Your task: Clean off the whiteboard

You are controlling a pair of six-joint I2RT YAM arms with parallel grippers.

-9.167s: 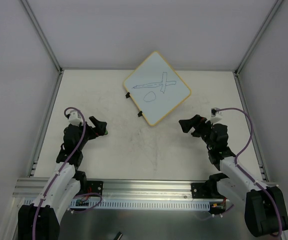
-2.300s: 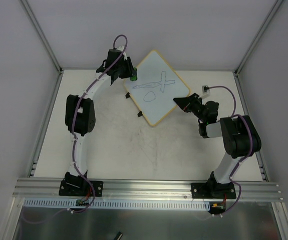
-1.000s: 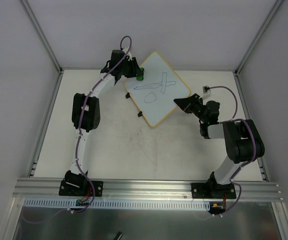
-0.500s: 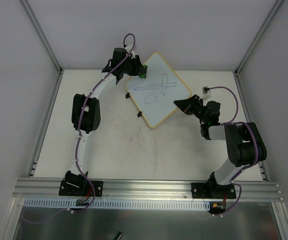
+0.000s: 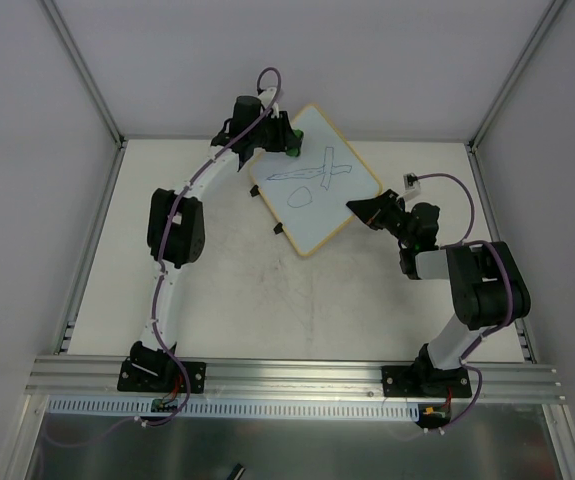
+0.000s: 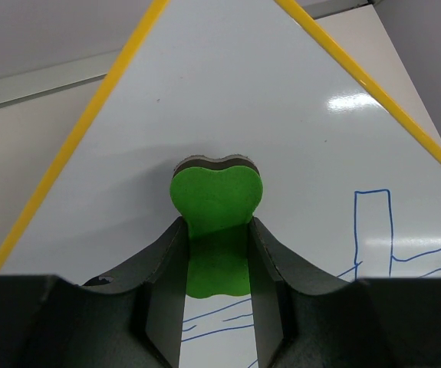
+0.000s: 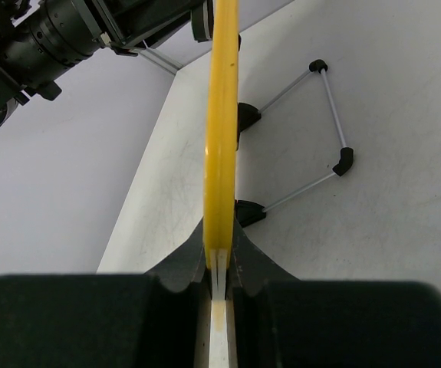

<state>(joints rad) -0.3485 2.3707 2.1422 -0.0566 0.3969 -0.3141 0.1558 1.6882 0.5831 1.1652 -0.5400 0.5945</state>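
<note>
The left gripper point(image 6: 216, 230) holds the green eraser point(image 6: 215, 192) tight near the whiteboard's point(image 5: 332, 205) top corner, and the right gripper point(image 7: 218, 241) pinches its yellow edge.

One whiteboard point(image 5: 342, 195), one green eraser point(image 6: 215, 222), two black clips point(image 7: 248, 115), one wire stand point(image 7: 331, 123), two robot arms point(image 5: 172, 225).

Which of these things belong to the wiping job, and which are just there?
In the job: whiteboard, its pen drawing, green eraser in the left gripper, right gripper clamping the board's edge.
Just there: table, metal rail along its near edge.
</note>
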